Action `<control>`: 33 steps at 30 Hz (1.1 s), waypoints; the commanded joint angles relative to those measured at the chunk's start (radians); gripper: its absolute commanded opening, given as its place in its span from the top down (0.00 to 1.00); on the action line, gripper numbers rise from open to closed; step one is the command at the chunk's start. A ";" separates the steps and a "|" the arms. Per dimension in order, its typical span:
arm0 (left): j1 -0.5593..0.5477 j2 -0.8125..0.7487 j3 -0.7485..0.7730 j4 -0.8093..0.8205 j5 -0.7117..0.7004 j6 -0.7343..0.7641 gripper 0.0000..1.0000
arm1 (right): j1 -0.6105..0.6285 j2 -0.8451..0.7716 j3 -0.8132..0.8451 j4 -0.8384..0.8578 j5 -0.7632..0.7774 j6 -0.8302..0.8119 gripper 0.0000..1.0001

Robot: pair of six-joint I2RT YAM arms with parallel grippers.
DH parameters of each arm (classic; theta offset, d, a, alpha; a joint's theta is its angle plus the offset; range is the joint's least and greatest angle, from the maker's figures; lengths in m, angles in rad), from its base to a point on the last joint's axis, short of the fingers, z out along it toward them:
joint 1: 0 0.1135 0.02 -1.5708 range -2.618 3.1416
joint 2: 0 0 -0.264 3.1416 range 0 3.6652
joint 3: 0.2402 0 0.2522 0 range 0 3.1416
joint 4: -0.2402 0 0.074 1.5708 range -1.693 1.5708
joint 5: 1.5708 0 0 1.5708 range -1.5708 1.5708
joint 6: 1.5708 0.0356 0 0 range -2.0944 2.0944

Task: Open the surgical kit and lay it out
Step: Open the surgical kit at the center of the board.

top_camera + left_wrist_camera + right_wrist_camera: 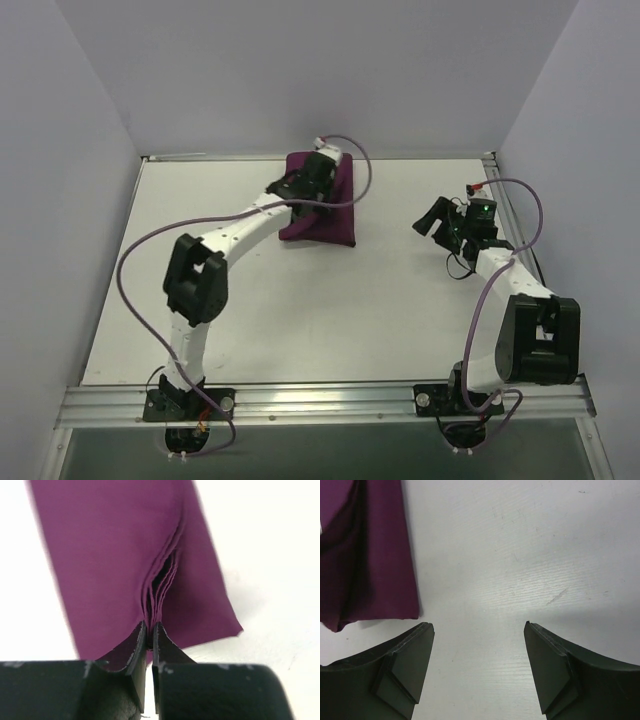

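**Robot laboratory test cell**

One white desk point(400, 320), boxed on three sides by plain pale walls point(300, 70). One aluminium rail point(330, 400) along the near edge, with the left arm point(195, 285) and right arm point(535, 335) bolted to it. Purple cables point(122, 268) run loose from both arms.

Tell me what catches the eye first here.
The purple cloth wrap stands out, folded at the far middle of the white table. The left end effector pinches a fold of it, while the right end effector hangs open over bare table to its right.
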 commanded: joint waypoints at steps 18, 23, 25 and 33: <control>0.830 -0.435 -0.686 0.276 0.569 -0.531 0.49 | 0.079 0.126 0.103 0.030 -0.039 -0.012 0.25; 0.820 -0.420 -0.726 0.270 0.529 -0.572 0.09 | 0.167 0.146 0.146 0.013 0.006 -0.018 0.25; 0.798 -0.450 -0.729 0.270 0.464 -0.558 0.09 | 0.190 0.154 0.158 0.012 0.023 -0.020 0.25; 0.699 -0.461 -0.666 0.262 0.424 -0.518 0.13 | 0.391 0.244 0.267 0.035 0.064 -0.064 0.26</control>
